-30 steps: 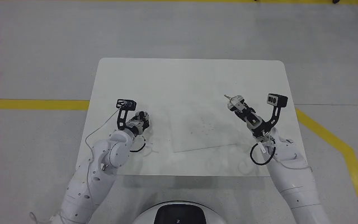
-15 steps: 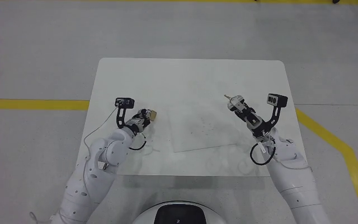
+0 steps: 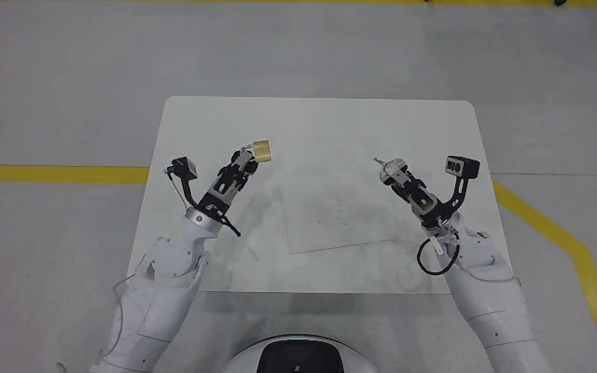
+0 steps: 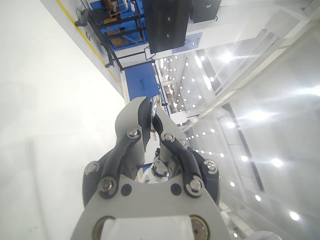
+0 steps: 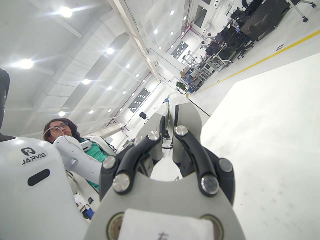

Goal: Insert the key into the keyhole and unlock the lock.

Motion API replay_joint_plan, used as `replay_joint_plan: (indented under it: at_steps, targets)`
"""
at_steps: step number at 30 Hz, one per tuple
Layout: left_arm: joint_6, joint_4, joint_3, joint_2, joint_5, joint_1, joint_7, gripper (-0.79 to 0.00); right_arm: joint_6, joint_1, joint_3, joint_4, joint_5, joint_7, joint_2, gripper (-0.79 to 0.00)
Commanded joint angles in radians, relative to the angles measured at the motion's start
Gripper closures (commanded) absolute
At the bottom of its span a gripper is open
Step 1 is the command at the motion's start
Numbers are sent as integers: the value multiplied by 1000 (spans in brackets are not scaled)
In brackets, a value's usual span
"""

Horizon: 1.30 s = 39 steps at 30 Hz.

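Note:
A small brass padlock [image 3: 263, 149] with a silver shackle hangs above the left half of the white table [image 3: 317, 121]. My left gripper [image 3: 244, 160] is shut on its shackle [image 4: 153, 107], which shows as a silver loop pinched between the black pads in the left wrist view. Over the right half, my right gripper [image 3: 388, 169] is shut on a small silver key [image 3: 379, 161] whose tip pokes out toward the table's middle. In the right wrist view the fingers [image 5: 186, 116] stand pressed together. Padlock and key are well apart.
A thin clear sheet [image 3: 340, 219] lies flat on the table's middle, between the two arms. Yellow floor tape [image 3: 65, 173] runs past both sides of the table.
My left arm has lifted and swung toward the table's far side, raising the padlock off the surface into plain view. The right arm with the key has stayed still.

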<state>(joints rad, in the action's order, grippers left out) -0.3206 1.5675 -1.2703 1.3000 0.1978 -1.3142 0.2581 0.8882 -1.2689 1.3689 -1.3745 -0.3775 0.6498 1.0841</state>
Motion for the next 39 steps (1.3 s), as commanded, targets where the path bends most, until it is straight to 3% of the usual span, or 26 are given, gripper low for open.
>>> replay_joint_plan:
  at_steps: [1,8,11,13,22,30,39]
  targets:
    - [2,-17,22,4,23,15,25,0,0,0,0,0,0,0,0,0]
    - [4,-68,104,29,287,73,129,0,0,0,0,0,0,0,0,0]
    - [67,-101,134,37,366,101,172,0,0,0,0,0,0,0,0,0]
    - [109,-118,153,39,326,124,187,0,0,0,0,0,0,0,0,0]
    - [109,-118,153,39,326,124,187,0,-6,-1,0,1,2,-5,0,0]
    - [137,-78,220,40,111,157,210,0,-155,49,-89,27,29,-151,30,0]
    - [70,-96,247,49,129,168,238,0,-227,148,-181,105,76,-177,60,0]
